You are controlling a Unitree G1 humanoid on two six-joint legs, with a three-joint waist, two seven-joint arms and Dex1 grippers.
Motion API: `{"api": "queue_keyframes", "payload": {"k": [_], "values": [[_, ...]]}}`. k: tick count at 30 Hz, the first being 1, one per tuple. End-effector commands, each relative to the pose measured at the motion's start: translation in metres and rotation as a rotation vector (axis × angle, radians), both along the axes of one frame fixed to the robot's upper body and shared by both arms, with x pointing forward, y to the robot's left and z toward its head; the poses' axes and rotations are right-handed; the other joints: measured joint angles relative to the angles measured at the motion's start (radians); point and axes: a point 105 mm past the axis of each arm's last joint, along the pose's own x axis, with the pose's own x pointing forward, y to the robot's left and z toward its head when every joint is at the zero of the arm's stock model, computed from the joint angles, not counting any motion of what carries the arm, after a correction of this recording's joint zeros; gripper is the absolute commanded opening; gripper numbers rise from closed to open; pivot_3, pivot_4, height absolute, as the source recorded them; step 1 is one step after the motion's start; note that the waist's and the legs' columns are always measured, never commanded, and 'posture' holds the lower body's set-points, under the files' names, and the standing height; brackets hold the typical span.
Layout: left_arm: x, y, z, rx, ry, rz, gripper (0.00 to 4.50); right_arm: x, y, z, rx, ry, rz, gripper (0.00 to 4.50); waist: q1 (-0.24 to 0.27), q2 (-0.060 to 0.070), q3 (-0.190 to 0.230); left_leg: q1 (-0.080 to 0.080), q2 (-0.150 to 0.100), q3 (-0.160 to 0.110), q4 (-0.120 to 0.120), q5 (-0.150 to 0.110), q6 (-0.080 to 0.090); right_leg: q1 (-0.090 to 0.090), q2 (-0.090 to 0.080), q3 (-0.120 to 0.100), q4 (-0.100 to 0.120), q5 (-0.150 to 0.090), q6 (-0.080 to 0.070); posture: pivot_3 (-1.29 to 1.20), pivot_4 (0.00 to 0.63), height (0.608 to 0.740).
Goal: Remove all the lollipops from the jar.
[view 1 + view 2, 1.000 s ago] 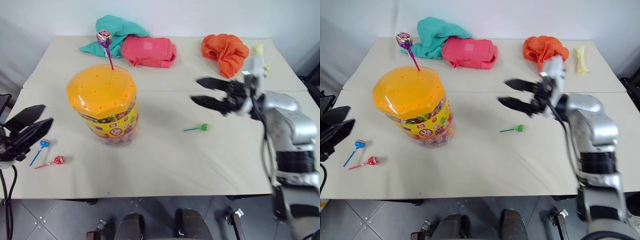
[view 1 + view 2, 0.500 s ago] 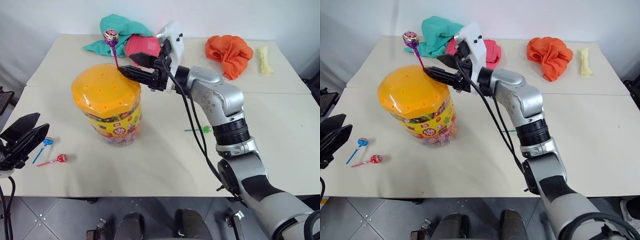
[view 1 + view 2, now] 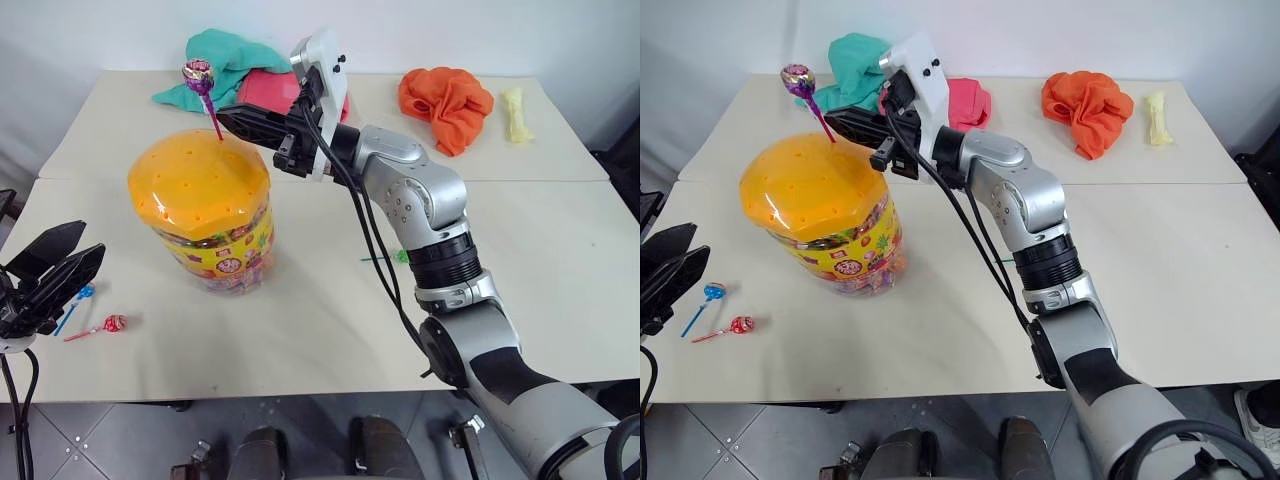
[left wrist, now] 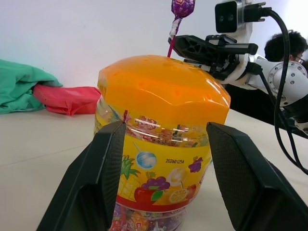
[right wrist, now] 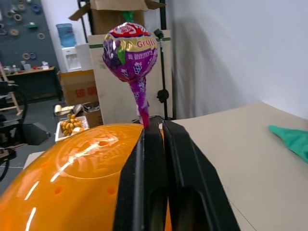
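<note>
Right gripper [image 3: 228, 120], jaws pinched on the purple lollipop's [image 3: 198, 74] stick just above the orange lid, prob. to pull it straight up out of its hole. Jar [image 3: 215, 230] stands mid-table w/ yellow fruit label, code "20260125A"; wrapper text starts "Gr". Left gripper [image 3: 55, 270] waits apart, jaws spread, empty. Blue [image 3: 83, 293], red [image 3: 113, 323], green [image 3: 402, 255] lollipops lie on table [image 3: 560, 240].
</note>
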Motion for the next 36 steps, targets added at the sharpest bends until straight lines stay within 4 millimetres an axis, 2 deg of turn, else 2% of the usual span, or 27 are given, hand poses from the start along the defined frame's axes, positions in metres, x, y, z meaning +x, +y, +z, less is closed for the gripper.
{"api": "queue_keyframes", "payload": {"k": [1,2,9,17,20,25,29,33,36], "values": [[-0.003,-0.002,0.008,0.004,-0.052,-0.008,2.83,-0.006,-0.002,0.017,0.016,-0.080,0.023,0.04,0.000,0.000,0.000,0.000,0.000,0.000,0.000,0.000,0.000,0.000,0.000,0.000,0.000,0.000,0.000,0.00,0.150,0.740],[-0.002,-0.002,0.008,0.004,-0.053,-0.008,2.83,-0.003,-0.005,0.016,0.004,-0.083,0.015,0.04,0.000,0.000,0.000,0.000,0.000,0.000,0.000,0.000,0.000,0.000,0.000,0.000,0.000,0.000,0.000,0.00,0.150,0.740],[-0.002,-0.002,0.007,0.005,-0.058,-0.010,2.83,-0.007,-0.007,0.013,-0.059,-0.192,0.060,2.24,0.000,0.000,0.000,0.000,0.000,0.000,0.000,0.000,0.000,0.000,0.000,0.000,0.000,0.000,0.000,0.00,0.150,0.740],[0.001,-0.004,0.009,0.001,-0.074,-0.021,2.83,-0.014,0.013,0.018,-0.059,-0.171,0.115,2.24,-0.002,0.000,0.000,0.000,0.000,0.000,0.000,0.000,0.000,0.000,0.000,0.000,0.000,0.000,0.000,0.00,0.150,0.740],[0.002,-0.006,0.010,0.000,-0.082,-0.026,2.83,-0.011,0.017,0.019,-0.050,-0.156,0.095,1.63,-0.002,0.000,0.000,0.000,0.000,0.000,0.000,0.000,0.000,0.000,0.000,0.000,0.000,0.000,0.000,0.00,0.150,0.740],[0.002,-0.008,0.012,0.004,-0.093,-0.039,2.83,-0.010,0.014,0.030,0.016,-0.145,0.090,0.04,-0.002,0.000,0.000,0.000,0.000,0.000,0.000,0.000,0.000,0.000,0.000,0.000,0.000,0.000,0.000,0.00,0.150,0.740],[0.001,-0.015,0.014,0.014,-0.108,-0.073,2.83,-0.012,-0.011,0.056,0.196,-0.186,0.100,0.04,-0.002,0.000,0.000,0.000,0.000,0.000,-0.001,0.000,0.000,0.000,0.000,0.000,0.000,0.000,0.000,0.00,0.150,0.740],[-0.001,-0.026,0.015,0.050,-0.104,-0.132,2.83,-0.005,-0.069,0.080,0.331,-0.219,0.054,0.04,0.007,0.000,0.000,0.000,-0.001,-0.001,0.000,0.000,0.000,0.000,-0.001,0.000,0.000,0.000,0.000,0.00,0.150,0.740],[-0.001,-0.034,0.020,0.077,-0.121,-0.171,2.83,0.010,-0.127,0.063,0.152,-0.235,-0.121,0.04,0.022,0.000,0.000,-0.001,-0.001,-0.004,0.001,0.000,0.001,0.002,-0.002,0.000,-0.001,0.000,0.000,0.00,0.150,0.740]]}}
